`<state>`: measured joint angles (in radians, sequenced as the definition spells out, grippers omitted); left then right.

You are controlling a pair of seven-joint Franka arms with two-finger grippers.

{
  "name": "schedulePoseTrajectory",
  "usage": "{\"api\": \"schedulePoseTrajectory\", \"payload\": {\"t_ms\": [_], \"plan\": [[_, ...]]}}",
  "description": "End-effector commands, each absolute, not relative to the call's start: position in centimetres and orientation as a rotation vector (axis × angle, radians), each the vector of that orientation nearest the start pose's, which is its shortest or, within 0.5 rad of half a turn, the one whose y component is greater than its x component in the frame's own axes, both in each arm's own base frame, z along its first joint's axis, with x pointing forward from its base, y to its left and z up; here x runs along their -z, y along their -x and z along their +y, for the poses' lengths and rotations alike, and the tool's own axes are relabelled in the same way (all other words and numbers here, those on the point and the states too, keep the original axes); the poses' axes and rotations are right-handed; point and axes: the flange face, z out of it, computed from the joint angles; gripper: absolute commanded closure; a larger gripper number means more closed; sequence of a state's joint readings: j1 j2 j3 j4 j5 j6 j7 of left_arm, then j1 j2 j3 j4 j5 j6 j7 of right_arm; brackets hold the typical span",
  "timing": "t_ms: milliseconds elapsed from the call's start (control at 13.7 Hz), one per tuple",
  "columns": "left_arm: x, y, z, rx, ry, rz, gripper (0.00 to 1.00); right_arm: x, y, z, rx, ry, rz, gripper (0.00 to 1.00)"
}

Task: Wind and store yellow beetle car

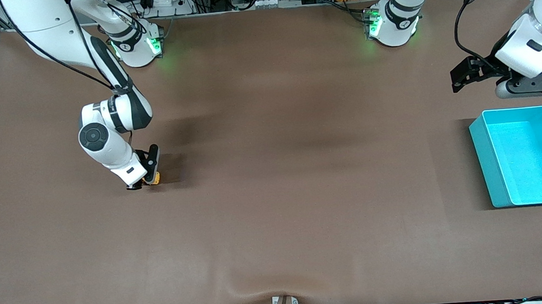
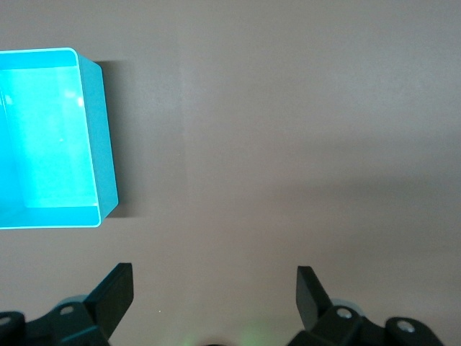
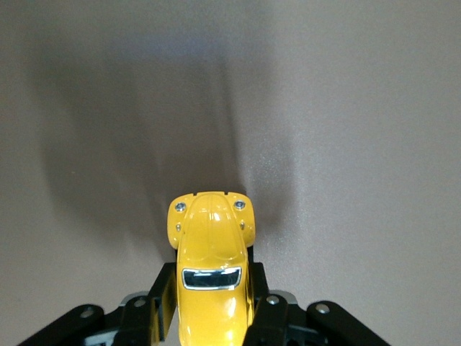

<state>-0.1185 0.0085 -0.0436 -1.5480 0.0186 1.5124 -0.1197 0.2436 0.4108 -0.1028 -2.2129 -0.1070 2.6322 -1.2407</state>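
Yellow beetle car (image 3: 210, 277) sits clenched in the right end effector (image 1: 148, 178) on the table (image 1: 274, 194), apparently being wound; next comes releasing it there. Left end effector (image 2: 215, 297) waits released above the table beside the bin.

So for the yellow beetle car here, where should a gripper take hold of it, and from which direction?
Across the two flat flanks, coming down from above. The yellow beetle car has a rounded roof and hood that pads would likely slide off, while its narrow body fits between the fingers. The right gripper is already shut on it this way, low at the table. The left gripper waits open near the teal bin.
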Motion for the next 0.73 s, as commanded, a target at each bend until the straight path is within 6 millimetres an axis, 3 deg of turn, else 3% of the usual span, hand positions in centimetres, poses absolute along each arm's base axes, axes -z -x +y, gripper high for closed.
{"api": "schedulePoseTrajectory", "payload": {"t_ms": [0,655], "plan": [[-62.8,-54.5,-8.6,-0.052,3.135,0.031,0.0,-18.2,-54.9,6.3,-0.082,2.342,-2.221,0.65],[-62.6,-54.8,-8.7,-0.058,3.138,0.034,0.0,-18.1,-55.2,1.1,-0.109,2.305,-2.243,0.65]]}}
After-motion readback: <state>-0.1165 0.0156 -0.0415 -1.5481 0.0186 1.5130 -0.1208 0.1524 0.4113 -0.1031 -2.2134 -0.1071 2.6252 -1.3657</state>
